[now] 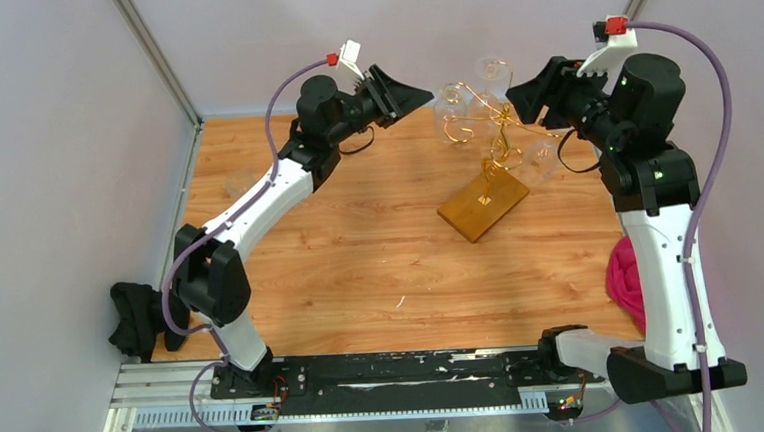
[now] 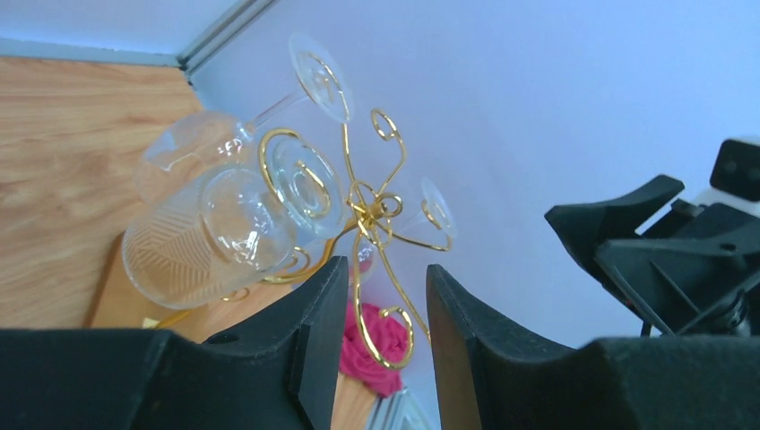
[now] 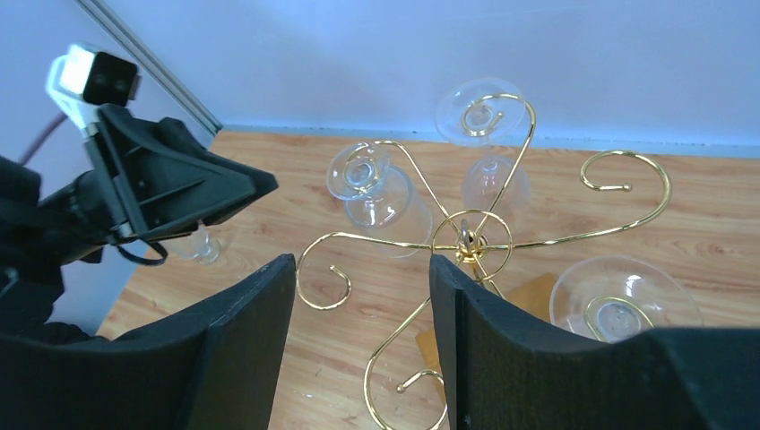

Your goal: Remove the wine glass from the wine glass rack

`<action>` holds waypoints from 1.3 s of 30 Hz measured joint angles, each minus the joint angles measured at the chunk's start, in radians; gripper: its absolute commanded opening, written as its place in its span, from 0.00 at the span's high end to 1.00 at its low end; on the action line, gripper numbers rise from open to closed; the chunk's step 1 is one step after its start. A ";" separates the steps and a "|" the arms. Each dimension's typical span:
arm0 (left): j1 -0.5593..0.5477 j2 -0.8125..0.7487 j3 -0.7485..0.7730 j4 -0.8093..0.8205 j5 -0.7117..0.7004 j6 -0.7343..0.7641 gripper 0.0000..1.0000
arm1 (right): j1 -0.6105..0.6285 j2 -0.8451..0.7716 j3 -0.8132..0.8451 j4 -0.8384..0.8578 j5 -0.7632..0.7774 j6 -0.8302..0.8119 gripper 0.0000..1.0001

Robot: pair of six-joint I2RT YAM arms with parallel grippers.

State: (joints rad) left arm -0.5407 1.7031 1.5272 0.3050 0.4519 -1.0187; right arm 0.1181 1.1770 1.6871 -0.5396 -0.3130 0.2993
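The gold wire wine glass rack [image 1: 493,124] stands on its amber base [image 1: 483,205] at the back middle of the table. Three clear wine glasses hang upside down from its curled arms: one on the left [image 1: 449,114], one at the back [image 1: 494,69], one on the right [image 1: 545,161]. My left gripper [image 1: 421,96] is open and empty, just left of the rack at arm height. My right gripper [image 1: 519,97] is open and empty, just right of it. In the left wrist view [image 2: 385,269] the nearest glass [image 2: 215,233] lies up and left of the jaws. The right wrist view [image 3: 360,262] looks down on the rack's hub [image 3: 466,237].
A clear glass [image 3: 195,244] stands on the wooden table [image 1: 360,247] at the left, behind the left gripper. A pink cloth [image 1: 624,281] lies at the right edge beside the right arm. Grey walls close in the back and both sides.
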 measured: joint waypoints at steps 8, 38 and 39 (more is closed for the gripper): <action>0.001 0.051 0.032 0.063 0.021 -0.092 0.57 | 0.000 -0.048 -0.031 0.024 0.000 0.001 0.39; -0.020 0.215 0.235 -0.132 -0.010 0.006 0.61 | 0.000 -0.050 -0.062 0.025 0.036 0.005 0.47; -0.020 0.216 0.240 -0.134 -0.010 0.006 0.62 | 0.000 -0.050 -0.063 0.026 0.036 0.005 0.49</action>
State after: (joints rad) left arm -0.5610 1.9190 1.7668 0.1711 0.4416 -1.0122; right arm 0.1181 1.1275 1.6238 -0.5137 -0.2768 0.3038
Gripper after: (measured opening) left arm 0.394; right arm 0.539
